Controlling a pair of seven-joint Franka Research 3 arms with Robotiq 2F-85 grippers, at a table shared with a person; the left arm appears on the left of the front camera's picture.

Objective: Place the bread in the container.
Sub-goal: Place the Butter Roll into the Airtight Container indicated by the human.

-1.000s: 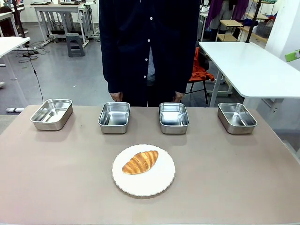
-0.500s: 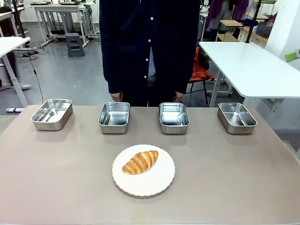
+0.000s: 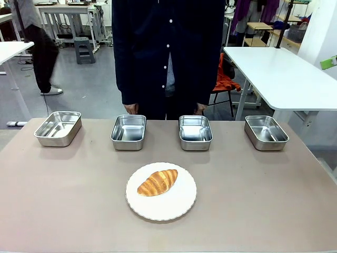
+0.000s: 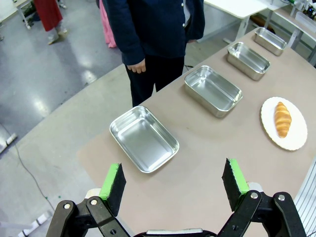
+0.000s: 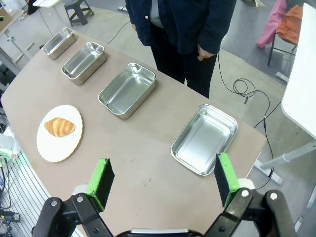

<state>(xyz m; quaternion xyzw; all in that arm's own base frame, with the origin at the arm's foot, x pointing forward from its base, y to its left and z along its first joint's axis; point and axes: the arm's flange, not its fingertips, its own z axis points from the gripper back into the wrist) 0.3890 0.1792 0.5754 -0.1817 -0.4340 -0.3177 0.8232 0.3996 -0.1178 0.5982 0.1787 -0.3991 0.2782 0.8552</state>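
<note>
The bread [image 3: 157,182] lies on a white plate [image 3: 179,204] mid-worktop [image 3: 63,200], with four steel trays [image 3: 128,132] lined up beyond. The left fingers [image 4: 113,180] and right fingers [image 5: 101,177] gape wide, empty.

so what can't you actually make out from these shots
- Front view: the underside of the bread, hidden against the plate.
- Front view: the person above the chest, cut off by the top edge.
- Wrist views: the bodies of the left gripper and right gripper, cut off by the bottom edge.
</note>
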